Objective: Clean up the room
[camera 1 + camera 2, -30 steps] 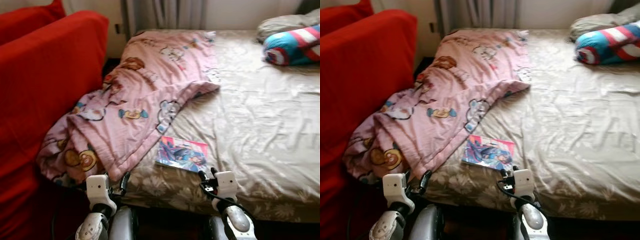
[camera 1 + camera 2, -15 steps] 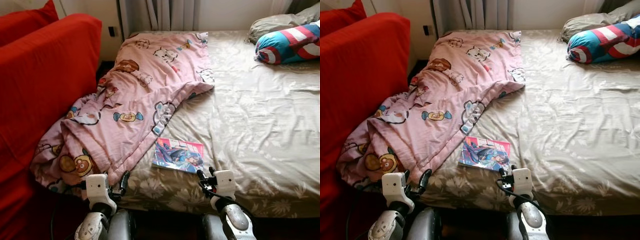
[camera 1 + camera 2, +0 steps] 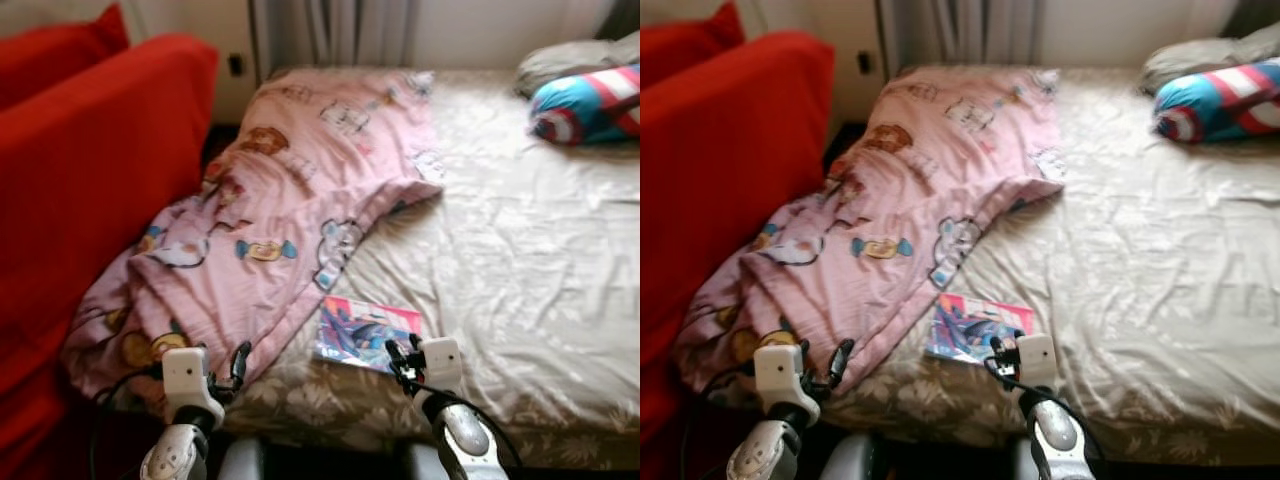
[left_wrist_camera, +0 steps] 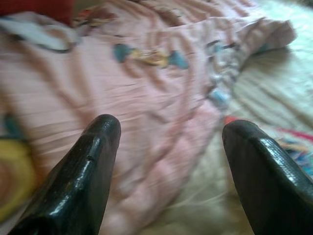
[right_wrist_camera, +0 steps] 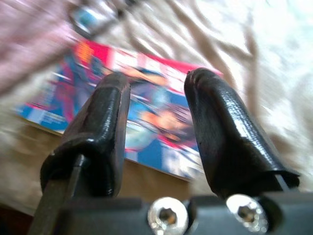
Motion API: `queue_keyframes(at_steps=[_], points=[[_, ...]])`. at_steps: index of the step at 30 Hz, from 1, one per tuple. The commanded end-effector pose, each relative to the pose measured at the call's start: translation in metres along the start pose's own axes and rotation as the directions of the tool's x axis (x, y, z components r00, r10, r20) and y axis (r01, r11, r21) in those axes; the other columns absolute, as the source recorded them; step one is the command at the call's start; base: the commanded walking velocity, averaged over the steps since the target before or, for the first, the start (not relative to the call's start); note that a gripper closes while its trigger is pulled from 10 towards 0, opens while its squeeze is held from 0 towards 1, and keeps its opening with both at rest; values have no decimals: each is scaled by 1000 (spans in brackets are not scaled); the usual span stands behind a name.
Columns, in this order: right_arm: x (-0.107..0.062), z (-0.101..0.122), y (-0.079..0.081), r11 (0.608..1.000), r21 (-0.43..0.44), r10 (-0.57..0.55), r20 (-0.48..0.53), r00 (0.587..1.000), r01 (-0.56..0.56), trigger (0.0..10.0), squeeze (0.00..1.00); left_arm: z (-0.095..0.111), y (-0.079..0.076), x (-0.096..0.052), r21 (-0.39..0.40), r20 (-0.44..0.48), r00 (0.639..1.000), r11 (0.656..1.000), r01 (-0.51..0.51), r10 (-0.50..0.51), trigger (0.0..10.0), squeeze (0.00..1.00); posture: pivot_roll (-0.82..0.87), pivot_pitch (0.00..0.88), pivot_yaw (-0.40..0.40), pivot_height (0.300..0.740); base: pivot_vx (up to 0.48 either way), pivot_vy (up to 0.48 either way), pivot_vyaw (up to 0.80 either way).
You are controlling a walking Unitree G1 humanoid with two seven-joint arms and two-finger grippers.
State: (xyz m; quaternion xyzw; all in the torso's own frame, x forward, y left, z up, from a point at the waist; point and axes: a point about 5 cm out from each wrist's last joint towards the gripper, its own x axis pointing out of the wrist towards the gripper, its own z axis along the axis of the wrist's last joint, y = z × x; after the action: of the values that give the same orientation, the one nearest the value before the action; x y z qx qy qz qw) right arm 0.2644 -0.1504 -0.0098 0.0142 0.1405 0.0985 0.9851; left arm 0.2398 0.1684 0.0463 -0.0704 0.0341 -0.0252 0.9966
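Setting: bed under a beige floral cotton sheet [image 3: 520,260], beside a red sofa [image 3: 90,180].
Item: thin glossy comic book [image 3: 365,333], light, bendy; pinch near edge.
Right gripper [image 5: 156,103]: jaws spread, over book.
Left gripper [image 4: 168,147]: jaws spread, empty, above pink cartoon-print quilt [image 3: 280,200].

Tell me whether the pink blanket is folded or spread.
Neither neatly: the pink blanket lies rumpled, one corner flipped over, its lower end spilling off the bed beside the red sofa.

A red sofa [image 3: 90,190] stands far left of the left gripper [image 3: 238,362]; grey curtains [image 3: 335,30] hang well beyond it.
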Motion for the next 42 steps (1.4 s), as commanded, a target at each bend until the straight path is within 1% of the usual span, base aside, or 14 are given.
queue_keyframes(at_steps=[1,5,6,12,15,19,20,21,22,23,25,26,37,42], points=[[0,-3,4,1000,11,8,-22,1000,-8,10000,0,-2,4,-3,8,-24,1000,1000,-11,11,10000,0,-67,132,31,606,0,0,0],[2,-5,3,1000,20,-5,-49,999,6,10000,0,-1,3,-3,9,-20,1000,1000,-8,8,10000,0,-63,141,33,606,0,0,0],[4,-5,1,998,57,-24,-69,997,28,10000,0,0,4,-1,10,-21,1000,1000,-6,6,10000,0,-59,144,34,606,0,0,0],[7,-4,-4,991,111,-56,-112,992,68,10000,0,-1,6,1,12,-27,1000,1000,-4,4,10000,0,-46,160,36,606,0,0,0],[8,-4,-10,975,173,-117,-136,984,140,10000,0,-3,7,0,23,-32,999,1000,3,-2,10000,0,-26,183,39,606,0,0,0],[12,2,-15,948,253,-167,-127,978,195,10000,0,-2,9,-2,31,-33,999,1000,5,-4,10000,0,-6,207,43,606,0,0,0],[13,3,-16,943,266,-172,-126,977,201,10000,463,-2,9,-2,32,-33,999,999,5,-4,10000,0,-6,207,43,606,0,0,0],[16,8,-18,926,303,-198,-115,973,224,10000,918,-2,10,-5,37,-36,999,999,2,-1,10000,0,8,230,48,606,0,0,0],[17,9,-19,920,316,-207,-112,972,232,10000,902,-3,11,-7,39,-38,999,999,1,1,10000,0,9,234,49,606,0,0,0],[17,10,-20,916,324,-212,-109,971,236,10000,847,-3,11,-8,40,-39,999,999,0,2,10000,0,11,237,50,606,0,0,0],[17,11,-20,913,330,-215,-107,971,239,10000,847,-3,12,-10,43,-42,999,999,0,2,10000,0,15,246,54,606,0,0,0],[19,13,-20,911,336,-215,-104,971,238,10000,0,-3,12,-12,47,-47,999,999,1,2,10000,0,20,255,57,606,0,0,0],[27,30,-15,897,411,-174,-9,985,162,10000,0,-3,20,-42,80,-91,996,997,-6,13,10000,0,75,321,88,606,0,0,0],[29,34,-14,892,429,-163,10,987,143,10000,0,-3,22,-47,87,-106,994,996,-5,14,10000,0,82,331,94,606,0,0,0]])
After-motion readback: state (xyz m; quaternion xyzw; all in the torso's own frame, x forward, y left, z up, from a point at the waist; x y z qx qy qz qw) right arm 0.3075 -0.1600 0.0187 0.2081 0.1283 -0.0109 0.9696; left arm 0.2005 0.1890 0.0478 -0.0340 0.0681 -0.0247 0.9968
